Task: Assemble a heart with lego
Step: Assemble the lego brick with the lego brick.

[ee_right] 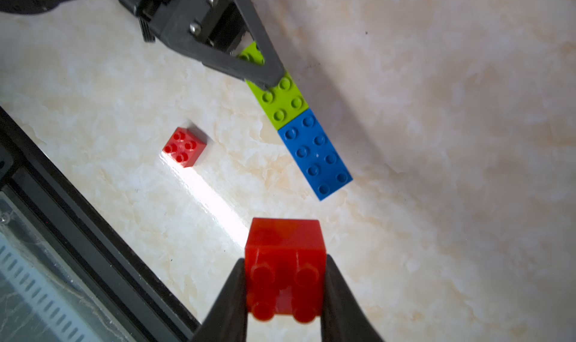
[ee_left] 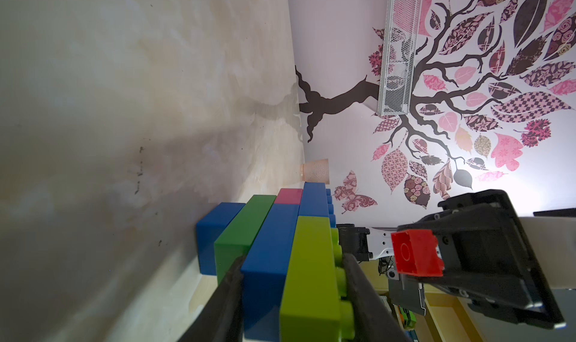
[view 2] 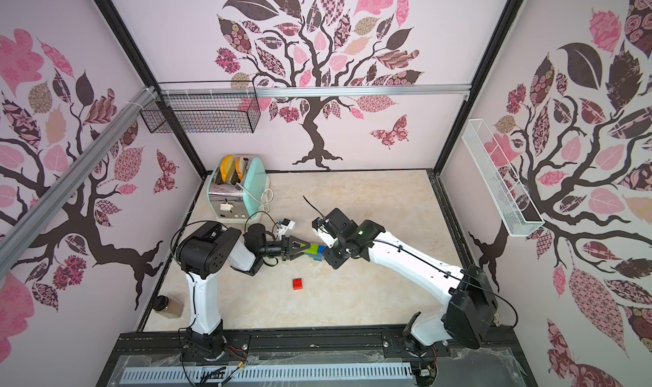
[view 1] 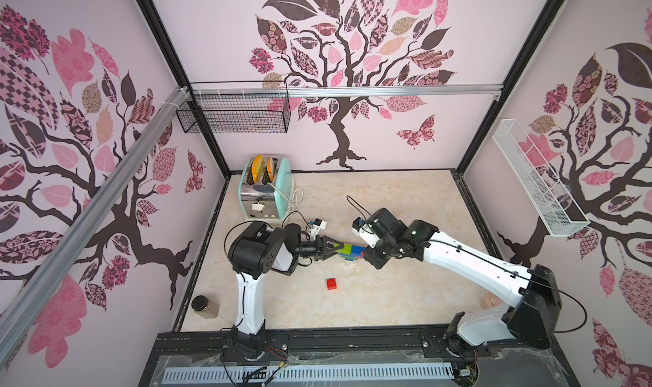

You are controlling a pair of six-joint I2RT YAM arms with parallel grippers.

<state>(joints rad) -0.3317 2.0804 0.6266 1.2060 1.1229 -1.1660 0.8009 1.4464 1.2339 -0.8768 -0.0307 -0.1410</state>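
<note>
The heart [view 1: 350, 252] [view 2: 317, 251] is a stepped stack of blue, dark green, long blue, pink, lime and blue bricks [ee_left: 274, 250] at mid-table. My left gripper [view 1: 341, 249] [ee_left: 293, 259] is opening around it, one finger on the lime studs and one under the long blue brick. From the right wrist I see its lime and blue top row [ee_right: 299, 131]. My right gripper [ee_right: 285, 261] is shut on a small red brick [ee_right: 285, 253] [ee_left: 416, 253], just off the stack's right end. A second red brick [view 1: 331, 283] [view 2: 297, 283] [ee_right: 184, 146] lies loose on the table.
A mint toaster [view 1: 266, 191] with its cord stands at the back left. A dark-lidded jar [view 1: 204, 306] sits at the front left corner, and a pinkish cup [ee_left: 315, 170] by the right wall. Wire baskets [view 1: 233, 112] hang on the walls.
</note>
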